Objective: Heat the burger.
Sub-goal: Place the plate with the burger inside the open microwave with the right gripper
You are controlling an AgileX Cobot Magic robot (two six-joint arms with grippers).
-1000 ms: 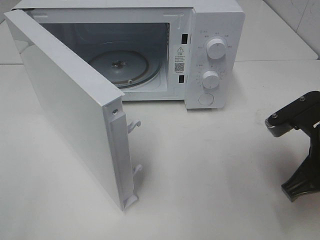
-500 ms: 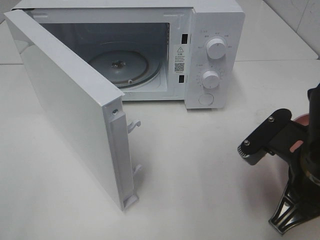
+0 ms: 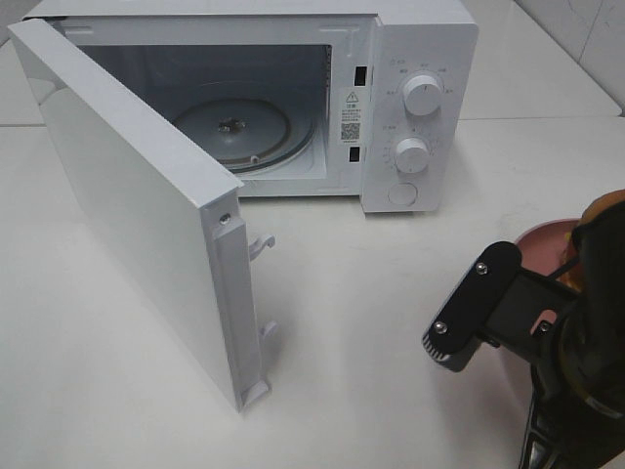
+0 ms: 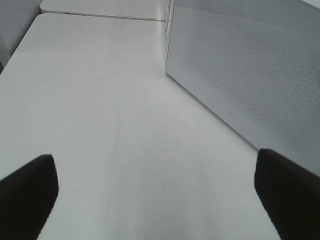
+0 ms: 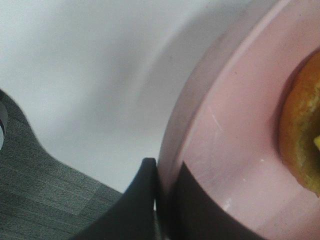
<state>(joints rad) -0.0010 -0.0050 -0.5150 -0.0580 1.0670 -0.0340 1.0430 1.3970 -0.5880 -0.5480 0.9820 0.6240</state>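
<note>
gripping the rim of the pink plate (image 5: 230, 150), our right gripper (image 5: 160, 175) has its dark jaws pinched shut on the edge, one above and one under it, as the right wrist view shows. the burger (image 5: 302, 145) sits on that plate, and we see only a slice of its golden-brown bun there. from the high camera the plate and burger (image 3: 607, 205) lie at the far right of the white table (image 3: 391, 322), mostly hidden behind the black arm, in front and to the right of the microwave (image 3: 420, 59). we cannot tell whether the plate rests on the table or hangs above it. the microwave's door (image 3: 127, 205) stands swung wide to the left, and the glass turntable (image 3: 234, 132) inside is bare. two round knobs (image 3: 423, 95) sit one above the other on its control panel. our left gripper (image 4: 155, 190) is spread wide with nothing between its fingers (image 4: 25, 195), out of the high camera's view, facing the door's outer face.
</note>
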